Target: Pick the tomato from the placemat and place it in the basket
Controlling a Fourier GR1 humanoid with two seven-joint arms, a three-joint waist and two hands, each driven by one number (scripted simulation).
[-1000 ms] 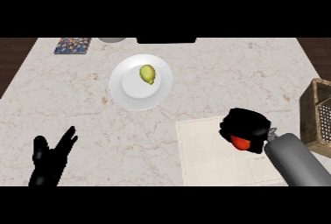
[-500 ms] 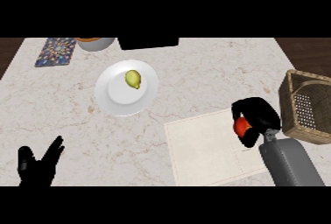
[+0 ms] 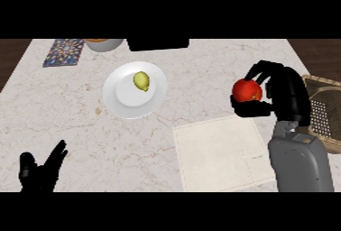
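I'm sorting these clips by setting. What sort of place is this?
Most likely a kitchen counter: a pale marble-like counter with a white plate holding a small green fruit, a placemat and a wicker basket.

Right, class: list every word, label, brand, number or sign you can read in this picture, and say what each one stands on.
None: no readable text, number or sign shows.
The patterned mat at the counter's far left corner carries a coloured pattern, no letters to be made out.
The plate, placemat, basket, tomato in the right hand, and the left hand are unmarked.
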